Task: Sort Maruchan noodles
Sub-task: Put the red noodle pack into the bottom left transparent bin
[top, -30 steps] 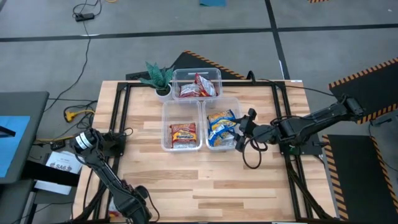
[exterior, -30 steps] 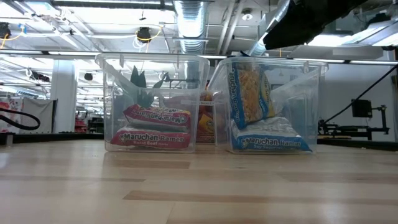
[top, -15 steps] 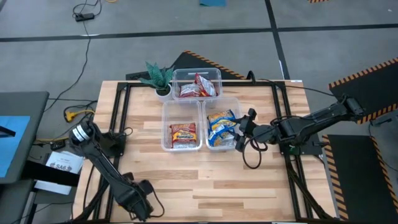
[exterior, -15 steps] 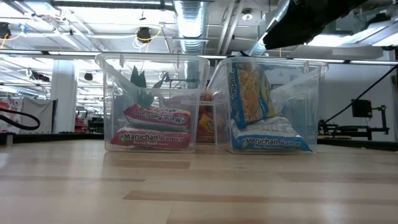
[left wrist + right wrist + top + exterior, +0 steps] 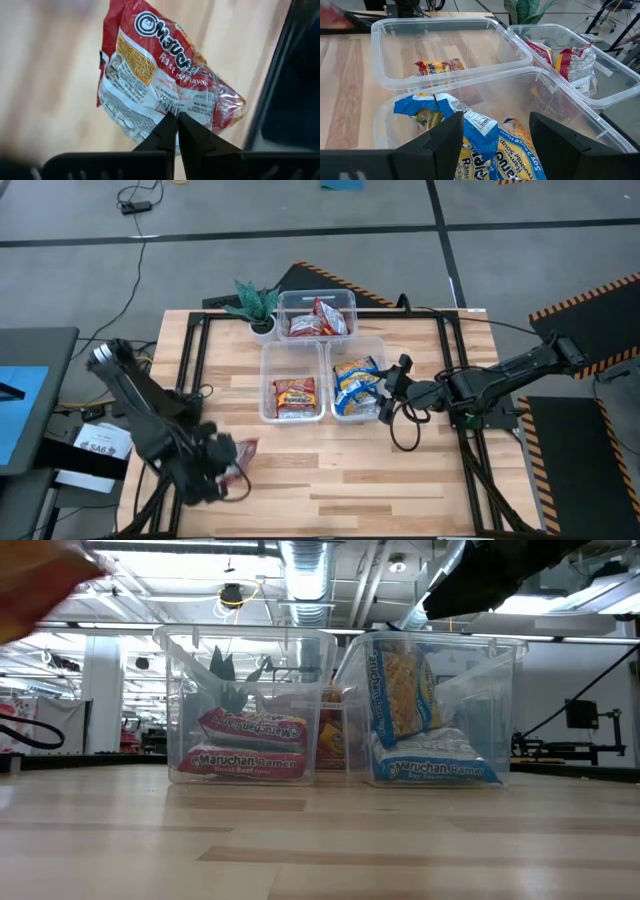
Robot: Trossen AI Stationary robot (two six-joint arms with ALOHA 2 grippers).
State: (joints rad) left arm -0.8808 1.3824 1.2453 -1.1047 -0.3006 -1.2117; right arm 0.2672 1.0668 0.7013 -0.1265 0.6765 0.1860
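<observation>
Wooden table [image 5: 350, 480]; left pincer [image 5: 176, 120] grips red packet [image 5: 165, 80].

Red-and-silver packet [image 5: 165, 85] hangs pinched at its edge by the left gripper [image 5: 175, 120], over the table's [image 5: 400, 480] near-left area; crinkled, tilted, logo side up. Red packets [image 5: 294, 395] lie flat in the left clear bin [image 5: 268, 360], stacked two high in the low view. Blue-and-silver packets [image 5: 355, 385] fill the right bin [image 5: 384, 352], one lying flat, one standing on edge against the wall. Red-and-silver packets [image 5: 318, 320] sit jumbled in the far bin [image 5: 350, 298] at the table's far edge.
</observation>
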